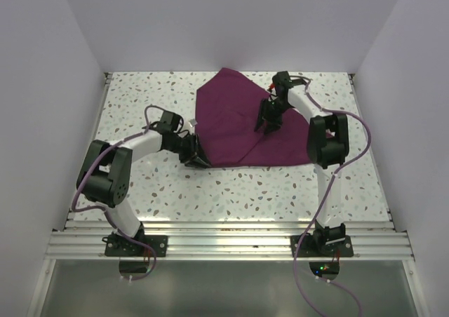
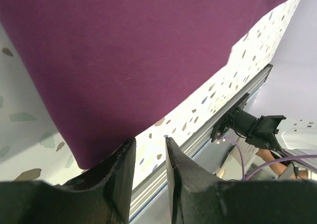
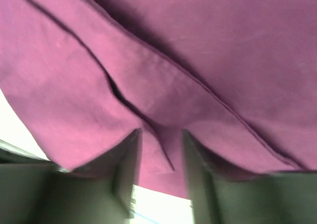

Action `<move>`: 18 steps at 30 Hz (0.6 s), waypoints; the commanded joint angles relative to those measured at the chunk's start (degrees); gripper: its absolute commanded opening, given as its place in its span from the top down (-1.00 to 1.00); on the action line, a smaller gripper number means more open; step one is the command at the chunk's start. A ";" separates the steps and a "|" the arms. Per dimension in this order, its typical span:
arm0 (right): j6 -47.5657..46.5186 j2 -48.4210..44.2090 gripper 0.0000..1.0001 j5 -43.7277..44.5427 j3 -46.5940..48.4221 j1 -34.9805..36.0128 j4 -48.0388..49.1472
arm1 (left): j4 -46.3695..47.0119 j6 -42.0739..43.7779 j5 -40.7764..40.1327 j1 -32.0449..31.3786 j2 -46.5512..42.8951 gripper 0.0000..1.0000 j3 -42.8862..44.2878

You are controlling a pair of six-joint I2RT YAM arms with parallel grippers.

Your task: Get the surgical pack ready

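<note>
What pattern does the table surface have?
The table is white with scattered grey and brown specks, like terrazzo; the top external view shows it best.

Two arms are seen, the L arm & the R arm. Each is made of white tubes w/ fat black joints. A thin purple-grey cable is looped along each one. Each arm is bolted down on a flat black plate. The L gripper & R gripper are black, w/ two chunky, rough fingers.
</note>
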 commanded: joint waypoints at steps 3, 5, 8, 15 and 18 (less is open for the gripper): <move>-1.22 -4.35 -0.31 6.57 4.21 -3.87 -5.66 | -6.05 5.20 -0.95 -0.14 -8.28 0.23 6.43; -0.70 -9.17 -0.55 11.56 1.23 -6.93 -5.23 | -7.98 7.49 -2.53 -0.14 -9.87 0.19 7.23; 1.33 -12.70 -0.57 14.05 -1.76 -12.55 -4.96 | -7.21 8.55 -4.12 -0.14 -11.81 0.14 6.88; 4.84 -16.93 -0.42 22.83 -12.83 -24.08 3.64 | -0.61 6.00 -2.10 -0.14 -11.72 0.11 3.63; 4.49 -16.06 -0.39 24.25 -13.72 -26.37 4.71 | -0.52 6.26 -1.93 -0.14 -11.81 0.11 3.80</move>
